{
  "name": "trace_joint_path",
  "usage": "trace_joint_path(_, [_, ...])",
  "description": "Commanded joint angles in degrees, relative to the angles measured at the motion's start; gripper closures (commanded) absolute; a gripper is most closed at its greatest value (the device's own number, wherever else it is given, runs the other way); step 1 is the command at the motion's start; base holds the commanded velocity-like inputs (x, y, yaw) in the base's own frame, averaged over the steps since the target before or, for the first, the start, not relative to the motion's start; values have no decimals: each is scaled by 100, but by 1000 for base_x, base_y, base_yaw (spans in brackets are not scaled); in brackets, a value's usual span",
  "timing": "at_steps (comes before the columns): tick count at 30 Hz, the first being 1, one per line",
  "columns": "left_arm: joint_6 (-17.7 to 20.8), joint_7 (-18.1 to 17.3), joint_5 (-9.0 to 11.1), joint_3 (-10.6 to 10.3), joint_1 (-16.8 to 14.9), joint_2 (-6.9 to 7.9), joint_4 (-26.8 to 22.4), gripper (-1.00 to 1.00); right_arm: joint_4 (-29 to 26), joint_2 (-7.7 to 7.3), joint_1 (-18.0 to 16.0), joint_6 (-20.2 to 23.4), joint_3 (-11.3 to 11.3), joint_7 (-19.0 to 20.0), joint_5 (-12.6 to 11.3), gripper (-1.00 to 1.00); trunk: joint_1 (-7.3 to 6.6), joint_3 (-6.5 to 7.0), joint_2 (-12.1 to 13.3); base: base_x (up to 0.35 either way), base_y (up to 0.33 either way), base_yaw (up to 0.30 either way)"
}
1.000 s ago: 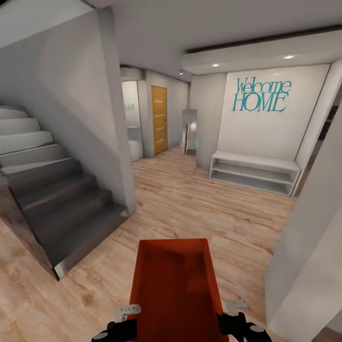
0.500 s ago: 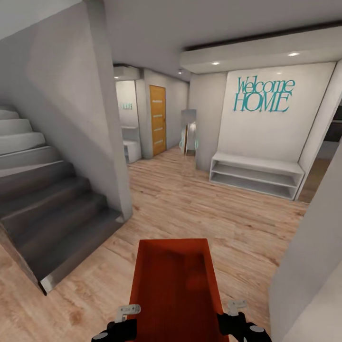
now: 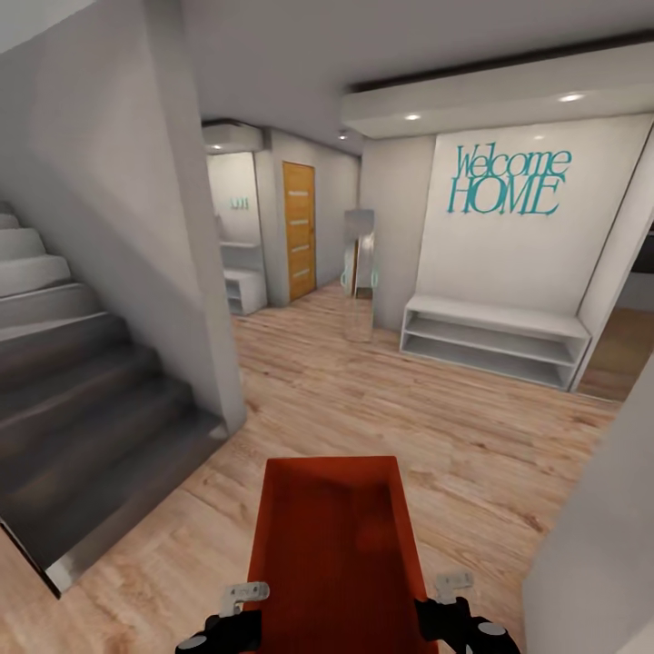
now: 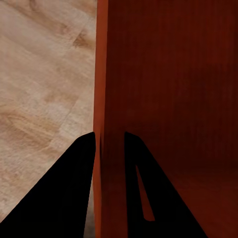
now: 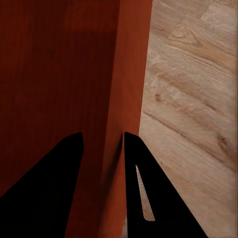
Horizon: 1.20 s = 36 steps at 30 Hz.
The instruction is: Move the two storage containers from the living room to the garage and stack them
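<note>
Staircase (image 3: 82, 391) slid leftward; container (image 3: 336, 545) unmoved between left tool (image 4: 110, 141), right tool (image 5: 101, 141), both clamping walls.

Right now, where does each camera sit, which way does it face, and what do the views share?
Head view: from the head, looking forward and down a hallway at the storage container, both grippers at its sides.
Left wrist view: along the left gripper, its fingers astride the container's left wall.
Right wrist view: along the right gripper, astride the right wall.
Shared: the container and the wood floor.
</note>
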Motion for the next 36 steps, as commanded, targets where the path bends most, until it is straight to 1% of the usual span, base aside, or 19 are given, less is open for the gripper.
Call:
trace_joint_path(1, [-157, 65, -61, 63, -7, -5, -24, 100, 0, 38, 4, 34, -11, 156, 33, 100, 7, -14, -13, 330, -91, 0])
trace_joint_path(36, [-157, 65, -63, 63, -7, -5, -24, 100, 1, 38, 4, 36, -11, 173, 32, 100, 7, -14, -13, 330, -88, 0])
